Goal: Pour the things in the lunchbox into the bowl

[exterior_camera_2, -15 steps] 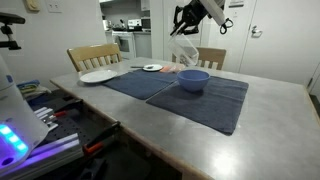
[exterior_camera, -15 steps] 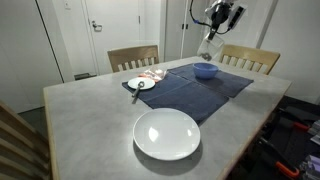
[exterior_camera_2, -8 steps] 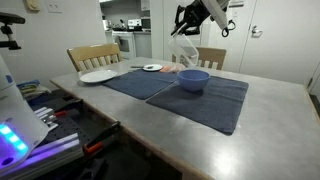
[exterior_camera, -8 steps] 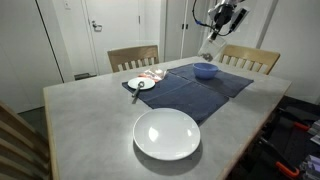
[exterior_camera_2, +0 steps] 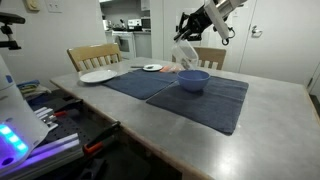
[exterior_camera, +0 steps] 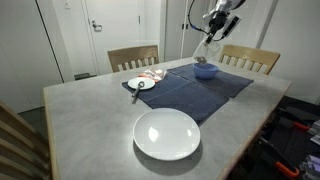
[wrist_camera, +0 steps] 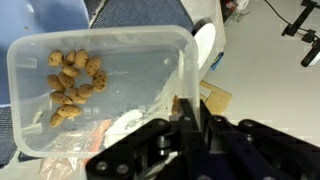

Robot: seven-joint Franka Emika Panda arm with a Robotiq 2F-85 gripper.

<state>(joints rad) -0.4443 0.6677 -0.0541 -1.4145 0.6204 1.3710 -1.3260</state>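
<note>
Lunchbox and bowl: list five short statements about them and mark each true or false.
1. The claw is shut on a wall of the lunchbox. True.
2. The lunchbox rests on the table. False: the claw holds it in the air above the table.
3. Brown pieces lie in the lunchbox. True.
4. The bowl is white. False: it is blue.
5. The bowl stands on the dark mat. True.
</note>
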